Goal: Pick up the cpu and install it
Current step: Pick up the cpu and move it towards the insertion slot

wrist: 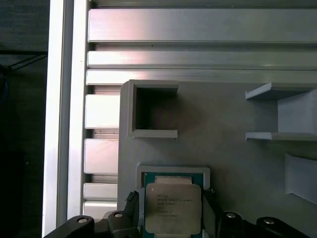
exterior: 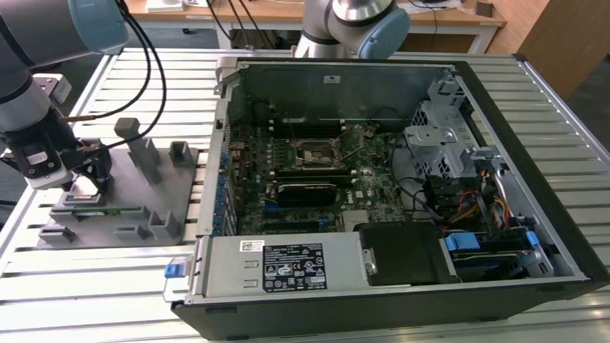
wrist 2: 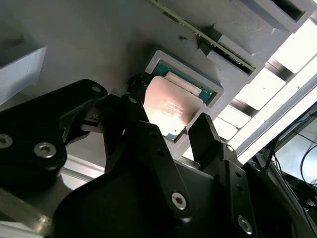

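I have the end effector [exterior: 84, 180] down over the grey holder plate [exterior: 128, 211], which lies on the slatted counter [exterior: 133, 78] near its edge at the exterior view's left. The cpu [wrist: 172, 208] sits flat in a square pocket close to one edge of that plate, silvery top up. In both wrist views the black fingers [wrist: 131, 197] stand one on each side of the chip, spread wider than it, so I read the end effector as open and straddling the cpu, not clamped on it. The open computer case [exterior: 401, 93] fills the middle of the counter, close beside the plate, and the socket [exterior: 315, 151] on its board has no chip in it.
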Robot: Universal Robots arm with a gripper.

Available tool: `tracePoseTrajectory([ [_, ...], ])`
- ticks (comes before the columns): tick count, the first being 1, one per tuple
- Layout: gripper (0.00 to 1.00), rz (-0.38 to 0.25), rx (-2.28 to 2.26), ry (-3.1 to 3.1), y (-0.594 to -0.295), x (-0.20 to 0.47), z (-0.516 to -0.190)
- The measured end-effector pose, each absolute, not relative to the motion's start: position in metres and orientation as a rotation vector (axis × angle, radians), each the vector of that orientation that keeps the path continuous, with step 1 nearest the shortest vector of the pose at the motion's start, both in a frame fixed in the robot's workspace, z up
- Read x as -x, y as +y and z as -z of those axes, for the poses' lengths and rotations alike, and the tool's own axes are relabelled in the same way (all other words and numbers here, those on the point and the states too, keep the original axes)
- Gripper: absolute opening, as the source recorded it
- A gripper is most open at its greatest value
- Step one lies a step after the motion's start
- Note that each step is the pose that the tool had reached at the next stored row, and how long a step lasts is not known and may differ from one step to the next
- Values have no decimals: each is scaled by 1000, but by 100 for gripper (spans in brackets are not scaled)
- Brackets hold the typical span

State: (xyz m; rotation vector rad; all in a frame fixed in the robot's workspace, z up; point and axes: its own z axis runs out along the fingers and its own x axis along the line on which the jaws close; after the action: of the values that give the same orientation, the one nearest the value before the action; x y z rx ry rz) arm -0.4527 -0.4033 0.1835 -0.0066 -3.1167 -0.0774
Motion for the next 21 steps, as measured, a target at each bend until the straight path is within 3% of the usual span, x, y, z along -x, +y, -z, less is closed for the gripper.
tracePoseTrajectory([
  [6,60,76,7,-3116,-403,453,-184],
  [7,54,76,8,-3116,-403,453,-184],
  [21,54,76,8,-3117,-403,453,-188],
])
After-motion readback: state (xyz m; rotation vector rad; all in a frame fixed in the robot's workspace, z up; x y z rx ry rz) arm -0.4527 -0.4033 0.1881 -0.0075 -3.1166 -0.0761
